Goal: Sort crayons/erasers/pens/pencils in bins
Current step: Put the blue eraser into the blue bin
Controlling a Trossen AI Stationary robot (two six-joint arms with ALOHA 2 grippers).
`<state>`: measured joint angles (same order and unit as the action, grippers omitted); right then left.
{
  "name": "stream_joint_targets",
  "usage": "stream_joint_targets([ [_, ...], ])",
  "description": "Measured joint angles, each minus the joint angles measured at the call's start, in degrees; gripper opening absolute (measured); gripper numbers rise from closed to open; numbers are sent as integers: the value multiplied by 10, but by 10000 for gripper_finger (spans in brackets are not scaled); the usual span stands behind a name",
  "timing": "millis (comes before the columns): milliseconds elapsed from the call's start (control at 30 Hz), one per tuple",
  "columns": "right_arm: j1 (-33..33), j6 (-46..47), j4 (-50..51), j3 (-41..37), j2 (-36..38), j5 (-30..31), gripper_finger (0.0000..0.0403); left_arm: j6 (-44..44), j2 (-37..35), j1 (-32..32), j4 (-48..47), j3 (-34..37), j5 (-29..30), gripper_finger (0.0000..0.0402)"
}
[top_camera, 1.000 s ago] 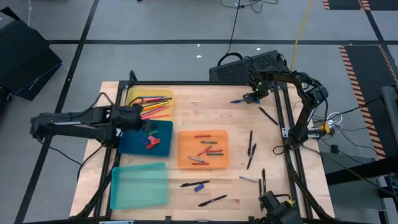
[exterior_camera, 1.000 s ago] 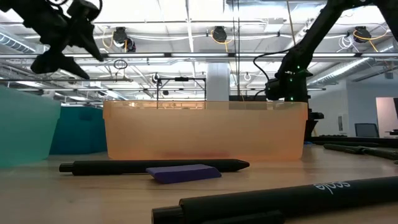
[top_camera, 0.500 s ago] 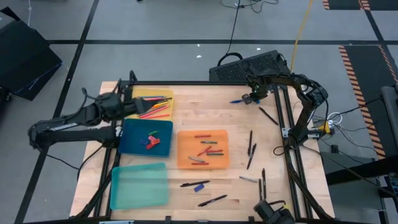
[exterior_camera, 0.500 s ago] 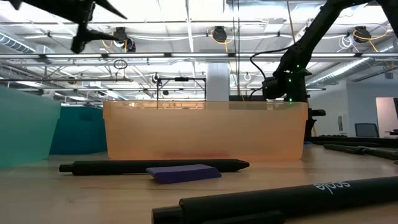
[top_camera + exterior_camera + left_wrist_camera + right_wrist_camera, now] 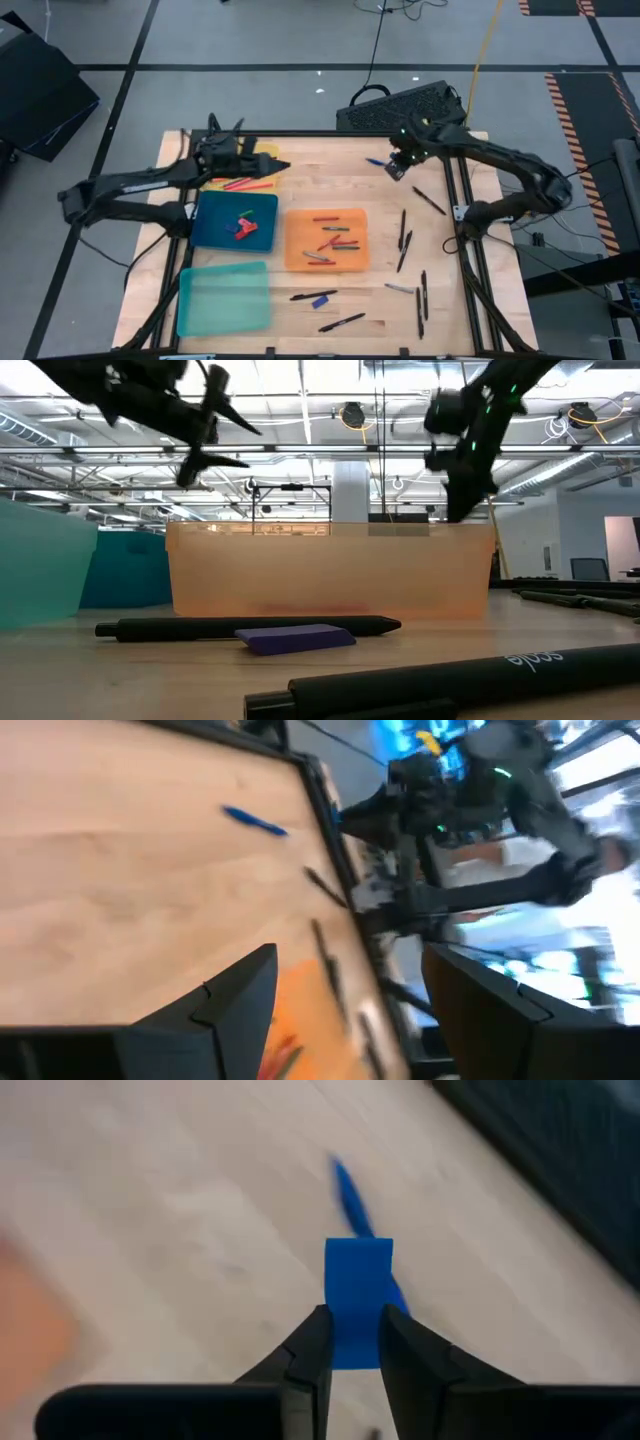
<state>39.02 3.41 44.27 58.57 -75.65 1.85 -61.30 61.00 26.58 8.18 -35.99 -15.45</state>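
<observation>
Along the lower edge of the high view, nearest the camera end of the table, a dark blue eraser (image 5: 320,300) lies just beside a black pen (image 5: 303,296), with more pens scattered to the lower right, and the teal bin (image 5: 222,297) at lower left looks to hold nothing yet. Further up, the orange bin (image 5: 326,239) carries the crayons (image 5: 331,238) and the dark blue bin (image 5: 236,221) a few erasers; the yellow bin (image 5: 240,168) at upper left holds pencils and is partly covered by the left gripper (image 5: 268,165), whose fingers stand apart with nothing between them in its wrist view. At upper centre-right the right gripper (image 5: 348,1342) is raised above the bare wood, and its fingers are closed on a blue eraser (image 5: 358,1300), pinched only at its lower part so that most of the block sticks out beyond the tips; a blue pen (image 5: 352,1198) lies on the wood just past it. That shallow hold is the main risk: I judge that a quick swing toward the dark blue bin could let the block twist or slip out and drop among the pens or into the orange bin on the way. How firmly it is seated is hard to judge, since the wrist view shows only one face of it. The other danger is the two arms meeting, because the left arm reaches across the top of the dark blue bin, close to where the eraser would have to travel.
</observation>
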Motion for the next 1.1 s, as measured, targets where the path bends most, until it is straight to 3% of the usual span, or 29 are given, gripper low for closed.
stream_joint_targets([
  [167,-113,-18,-29,9,48,14,65,-103,136,4,212,-2,-61,250],
  [233,-154,-20,-29,26,45,25,65,-126,186,1,245,-17,-68,250],
  [433,-229,-35,-38,97,-16,54,65,-116,288,-19,236,-118,-90,250],
  [733,-258,-92,-89,169,-75,56,65,-80,381,-43,158,-255,-94,250],
  [967,-260,-106,-103,170,-75,57,66,-82,391,-57,155,-278,-82,247],
  [1100,-261,-111,-103,170,-75,57,66,-93,391,-57,149,-278,-76,202],
])
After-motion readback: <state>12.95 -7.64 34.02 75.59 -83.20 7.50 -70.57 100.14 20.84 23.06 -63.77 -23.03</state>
